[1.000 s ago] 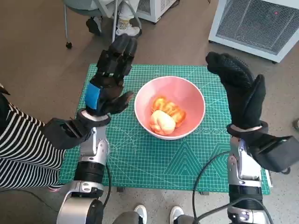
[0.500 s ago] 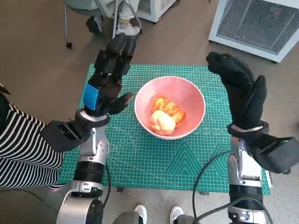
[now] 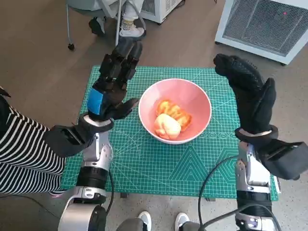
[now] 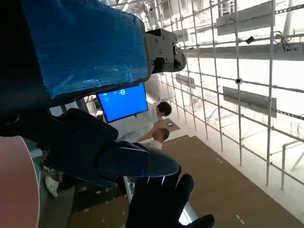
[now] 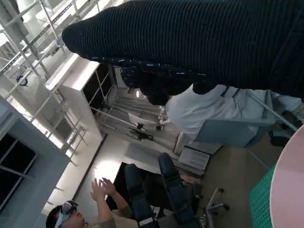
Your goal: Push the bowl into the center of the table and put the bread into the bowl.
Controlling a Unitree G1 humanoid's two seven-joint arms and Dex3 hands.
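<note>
**Bread in the bowl, both hands raised and empty**

The pink bowl point(image 3: 175, 110) sat near the middle of the green cutting mat point(image 3: 144, 163) that covered the small table. Inside it lay the bread point(image 3: 172, 119), an orange-brown crusted piece with a pale rounded piece in front, resting on the bowl's floor toward the robot's side.

The left hand point(image 3: 112, 86), black with blue tape across its back, stood just beside the bowl's left rim without touching it, fingers extended and slightly apart, thumb reaching toward the bowl, nothing in its grasp. The right hand point(image 3: 248, 94), in the black knitted glove, was held upright off the bowl's right side, well clear of the rim, its fingers straight and its thumb spread, holding nothing either.

In the left wrist view the taped back point(image 4: 80, 45) filled the upper part, with the gloved fingertips of the right hand point(image 4: 159, 204) showing beyond it and a sliver of the bowl's rim point(image 4: 19, 185) at the edge. The right wrist view showed the glove point(image 5: 190, 42) as a dark band, a person point(image 5: 102, 209) with raised hands beyond, and the bowl's pink edge point(image 5: 287, 190).

A striped sleeve point(image 3: 21, 154) lay at the table's left, and a person's feet point(image 3: 127, 26) showed past the far edge.
</note>
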